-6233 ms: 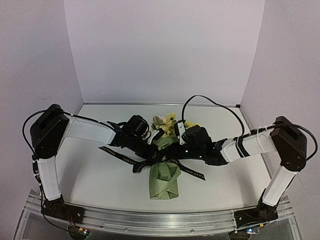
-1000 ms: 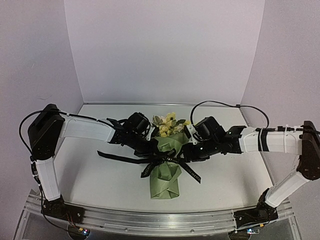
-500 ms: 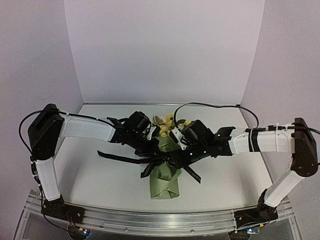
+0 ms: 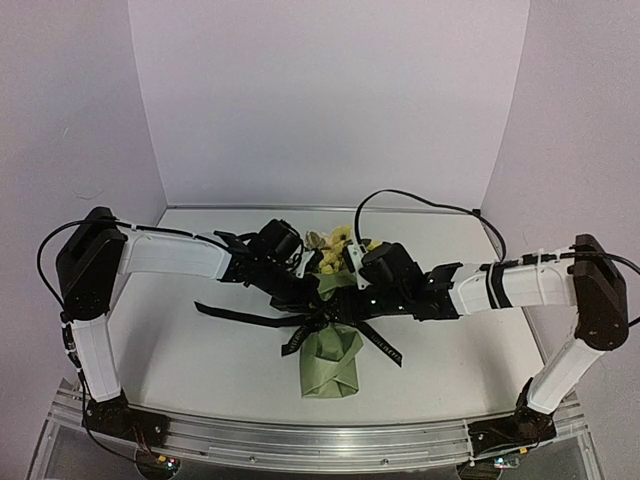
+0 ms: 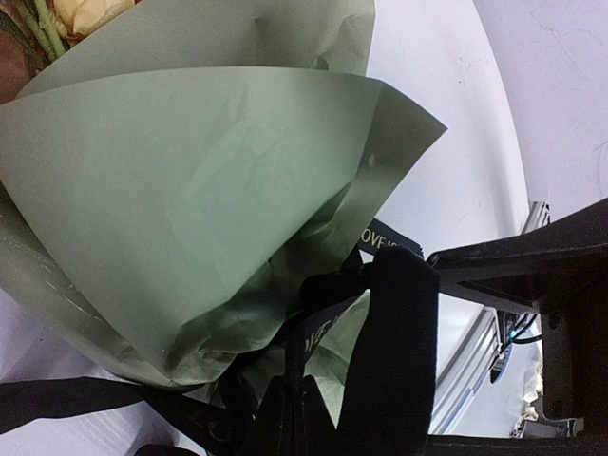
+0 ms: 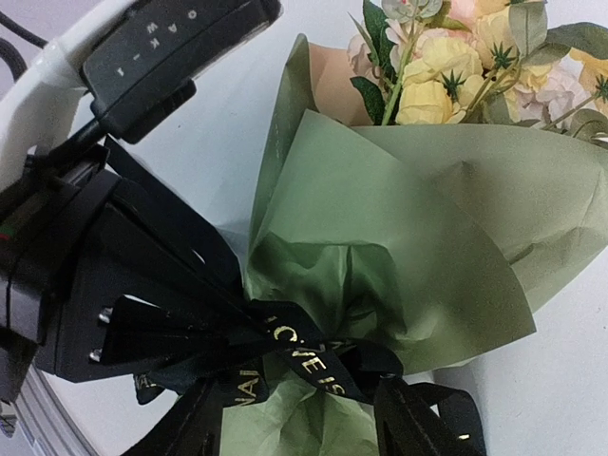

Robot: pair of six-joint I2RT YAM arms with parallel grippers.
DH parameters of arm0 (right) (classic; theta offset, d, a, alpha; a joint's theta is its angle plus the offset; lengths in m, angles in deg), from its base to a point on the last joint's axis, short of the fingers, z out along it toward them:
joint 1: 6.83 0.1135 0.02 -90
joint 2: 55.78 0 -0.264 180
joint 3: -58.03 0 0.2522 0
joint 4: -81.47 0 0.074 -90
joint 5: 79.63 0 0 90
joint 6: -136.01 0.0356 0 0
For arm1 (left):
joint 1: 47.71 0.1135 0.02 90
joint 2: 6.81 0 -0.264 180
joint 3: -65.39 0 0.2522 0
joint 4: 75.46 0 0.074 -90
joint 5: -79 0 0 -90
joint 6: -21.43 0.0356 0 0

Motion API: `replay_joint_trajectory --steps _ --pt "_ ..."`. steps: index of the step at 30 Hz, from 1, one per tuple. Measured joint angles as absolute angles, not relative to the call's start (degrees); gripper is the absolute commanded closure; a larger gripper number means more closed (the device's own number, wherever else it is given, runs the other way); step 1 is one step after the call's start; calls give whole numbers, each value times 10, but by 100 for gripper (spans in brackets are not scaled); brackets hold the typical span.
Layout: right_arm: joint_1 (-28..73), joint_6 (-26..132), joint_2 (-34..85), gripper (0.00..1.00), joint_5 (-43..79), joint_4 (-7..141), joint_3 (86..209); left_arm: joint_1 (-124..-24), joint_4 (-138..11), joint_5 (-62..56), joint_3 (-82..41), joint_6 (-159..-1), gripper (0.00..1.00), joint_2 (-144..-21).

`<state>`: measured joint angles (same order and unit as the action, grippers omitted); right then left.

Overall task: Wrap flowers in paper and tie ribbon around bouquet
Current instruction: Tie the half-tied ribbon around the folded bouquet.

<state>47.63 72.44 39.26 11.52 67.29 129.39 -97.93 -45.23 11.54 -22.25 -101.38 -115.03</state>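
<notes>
Bouquet [image 4: 330, 365] on table [image 4: 200, 360], ribbon [image 4: 240, 317] round its waist, arms [image 4: 180, 258] meeting over it

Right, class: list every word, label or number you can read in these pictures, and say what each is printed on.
"LOVE IS": gold letters on the black ribbon at the knot, readable in both wrist views.
"OAK": pale letters on the black camera housing on the left arm. The characters after it are unclear.
The other ribbon lettering is cut off by folds, and in the top view it is too small to read.
</notes>
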Motion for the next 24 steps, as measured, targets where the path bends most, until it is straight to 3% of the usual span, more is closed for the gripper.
replay_joint_trajectory --steps 9,24 --pt "476 769 392 47 124 741 1252 -979 -452 118 -223 -1014 100 -1150" --pt "482 779 347 45 142 770 1210 -979 -452 140 -223 -1002 100 -1150"
